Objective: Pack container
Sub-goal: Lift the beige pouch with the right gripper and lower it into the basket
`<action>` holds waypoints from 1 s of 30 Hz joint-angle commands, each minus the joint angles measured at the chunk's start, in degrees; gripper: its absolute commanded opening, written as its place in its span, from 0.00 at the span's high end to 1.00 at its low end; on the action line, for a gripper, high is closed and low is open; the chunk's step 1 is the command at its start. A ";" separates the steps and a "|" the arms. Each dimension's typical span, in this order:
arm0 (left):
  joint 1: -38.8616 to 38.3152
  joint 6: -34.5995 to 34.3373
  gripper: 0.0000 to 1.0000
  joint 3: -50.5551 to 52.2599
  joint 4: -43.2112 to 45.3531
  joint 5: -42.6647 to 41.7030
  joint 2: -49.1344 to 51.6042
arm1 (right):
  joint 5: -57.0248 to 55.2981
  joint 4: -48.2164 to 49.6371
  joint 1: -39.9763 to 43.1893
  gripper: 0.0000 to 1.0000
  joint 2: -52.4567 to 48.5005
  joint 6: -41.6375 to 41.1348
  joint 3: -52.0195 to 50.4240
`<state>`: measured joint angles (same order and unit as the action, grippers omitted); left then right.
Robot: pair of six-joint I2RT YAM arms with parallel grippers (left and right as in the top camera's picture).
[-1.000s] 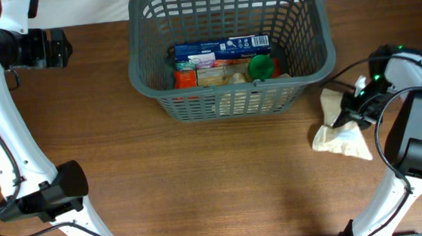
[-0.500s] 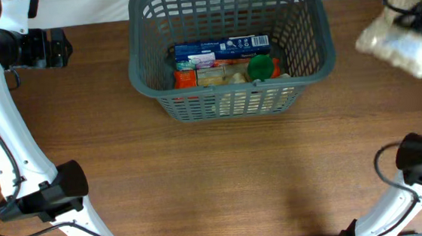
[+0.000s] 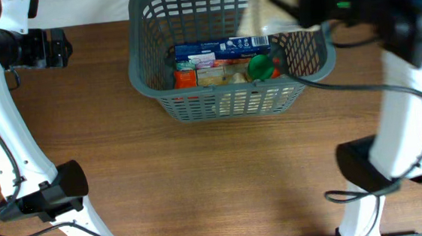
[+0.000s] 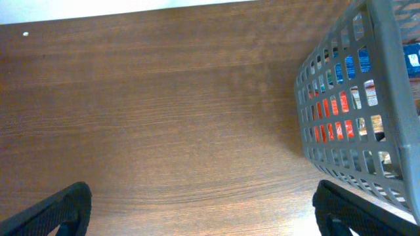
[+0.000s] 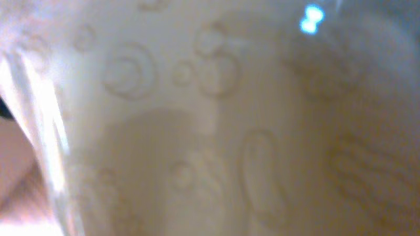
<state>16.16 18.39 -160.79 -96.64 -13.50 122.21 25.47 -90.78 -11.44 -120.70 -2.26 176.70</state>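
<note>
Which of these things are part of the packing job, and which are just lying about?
In the job: container; pale bag, held over it by the right claw; blue box and green item already inside.
Not in use: left claw, open over the table.

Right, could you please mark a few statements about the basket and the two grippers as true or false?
1. The right gripper holds a beige bag above the basket. True.
2. The basket is empty. False: it holds a blue box, a green item and more.
3. The left gripper grips a box. False: it is open and empty, over the table beside the basket.
4. The blue box lies inside the basket. True.
</note>
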 commanded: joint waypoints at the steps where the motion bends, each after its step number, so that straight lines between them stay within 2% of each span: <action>1: 0.13 -0.39 0.01 0.20 -0.02 -0.22 -0.09 | -11.58 2.21 -6.12 0.96 -4.39 8.61 -4.24; 5: 0.13 -0.39 0.01 0.20 -0.02 -0.22 -0.09 | -14.16 3.28 -9.03 0.96 -7.67 16.65 -9.62; 9: 0.13 -0.39 0.01 0.20 -0.02 -0.22 -0.09 | -13.51 5.75 -9.86 0.96 -10.80 18.49 -16.48; 15: 0.13 -0.39 0.01 0.20 -0.02 -0.22 -0.09 | -8.92 10.03 -10.84 0.96 -13.07 26.93 -27.43; 20: 0.13 -0.39 0.01 0.20 -0.02 -0.22 -0.09 | -7.56 14.25 -12.24 0.94 -13.09 28.74 -34.29; 23: 0.13 -0.39 0.01 0.20 -0.02 -0.22 -0.09 | -7.52 14.69 -13.20 0.81 -13.09 29.09 -36.65; 25: 0.13 -0.39 0.01 0.20 -0.02 -0.22 -0.09 | -7.65 14.60 -13.51 0.60 -13.09 29.05 -36.79; 26: 0.13 -0.39 0.01 0.20 -0.02 -0.22 -0.09 | -8.35 14.71 -13.66 0.55 -13.05 29.05 -36.76; 28: 0.13 -0.39 0.01 0.20 -0.02 -0.22 -0.09 | -10.38 14.67 -13.66 0.53 -12.57 28.39 -36.41; 30: 0.13 -0.39 0.01 0.20 -0.02 -0.22 -0.09 | -15.23 13.88 -13.35 0.53 -11.58 23.78 -35.36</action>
<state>16.16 18.39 -160.79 -96.64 -13.47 122.21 15.46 -76.34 -24.82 -133.91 25.23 140.03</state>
